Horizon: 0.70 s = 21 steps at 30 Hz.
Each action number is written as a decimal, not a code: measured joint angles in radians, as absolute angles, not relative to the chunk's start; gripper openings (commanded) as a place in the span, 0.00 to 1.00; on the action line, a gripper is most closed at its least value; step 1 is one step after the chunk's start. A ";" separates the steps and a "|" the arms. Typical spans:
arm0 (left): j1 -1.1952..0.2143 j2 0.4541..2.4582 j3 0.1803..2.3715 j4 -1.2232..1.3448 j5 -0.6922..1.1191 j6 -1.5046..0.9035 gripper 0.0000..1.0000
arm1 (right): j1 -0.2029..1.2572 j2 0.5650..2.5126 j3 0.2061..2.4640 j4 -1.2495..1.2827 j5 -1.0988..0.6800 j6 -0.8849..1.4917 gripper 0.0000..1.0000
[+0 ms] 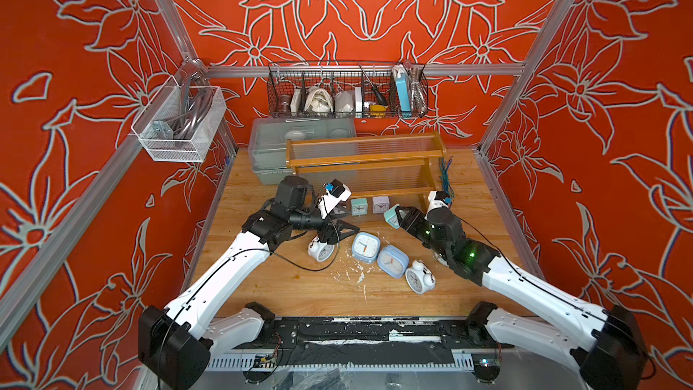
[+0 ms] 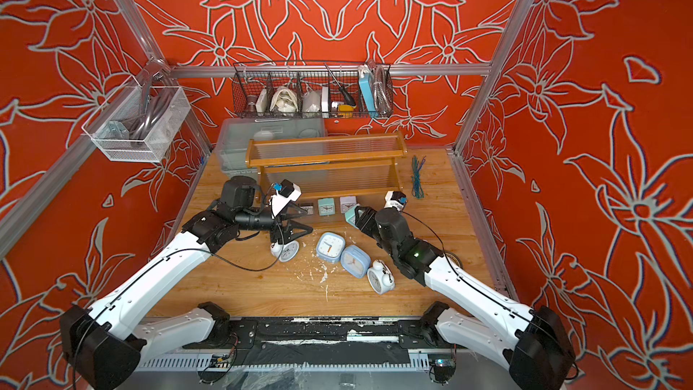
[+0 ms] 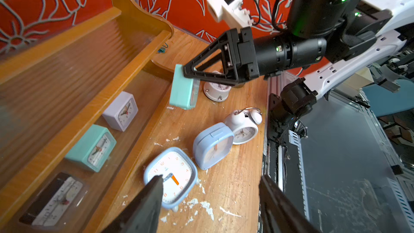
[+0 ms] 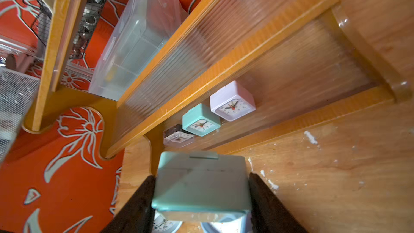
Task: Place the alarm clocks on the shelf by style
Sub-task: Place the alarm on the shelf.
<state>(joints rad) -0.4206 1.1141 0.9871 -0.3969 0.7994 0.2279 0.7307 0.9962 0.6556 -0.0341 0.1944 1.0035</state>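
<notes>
While the right end effector clamps a teal square clock near the shelf, the left end effector hangs apart, empty, above the worktop.

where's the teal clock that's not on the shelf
In a top view the teal clock is gripped between the fingers of the right gripper, in front of the shelf, right of the white clock.
</notes>
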 measured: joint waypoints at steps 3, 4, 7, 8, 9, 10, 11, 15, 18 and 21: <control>-0.421 1.113 0.980 -0.418 0.802 0.228 0.69 | 0.723 1.013 0.656 -0.031 0.212 0.846 0.53; -0.421 1.113 0.976 -0.424 0.802 0.228 0.69 | 0.721 1.017 0.656 -0.028 0.221 0.790 0.53; -0.421 1.113 0.962 -0.436 0.802 0.228 0.69 | 0.718 1.025 0.654 0.001 0.250 0.650 0.53; -0.421 1.113 0.957 -0.437 0.801 0.228 0.69 | 0.717 1.028 0.650 0.021 0.264 0.602 0.52; -0.421 1.113 0.951 -0.437 0.801 0.228 0.69 | 0.716 1.031 0.642 0.045 0.275 0.563 0.52; -0.421 1.113 0.945 -0.439 0.801 0.228 0.69 | 0.715 1.036 0.632 0.068 0.285 0.527 0.52; -0.421 1.113 0.939 -0.440 0.800 0.228 0.69 | 0.713 1.042 0.620 0.093 0.291 0.496 0.52; -0.421 1.113 0.922 -0.444 0.792 0.226 0.69 | 0.704 1.096 0.563 0.191 0.316 0.390 0.51; -0.421 1.113 0.920 -0.445 0.786 0.223 0.69 | 0.696 1.144 0.528 0.260 0.336 0.346 0.50; -0.421 1.106 0.915 -0.446 0.785 0.222 0.69 | 0.681 1.191 0.513 0.321 0.348 0.324 0.50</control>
<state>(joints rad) -0.4206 1.1057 0.9150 -0.4458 0.7849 0.2218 0.6807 1.1912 0.5125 0.3206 0.3485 0.3237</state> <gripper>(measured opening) 0.691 0.641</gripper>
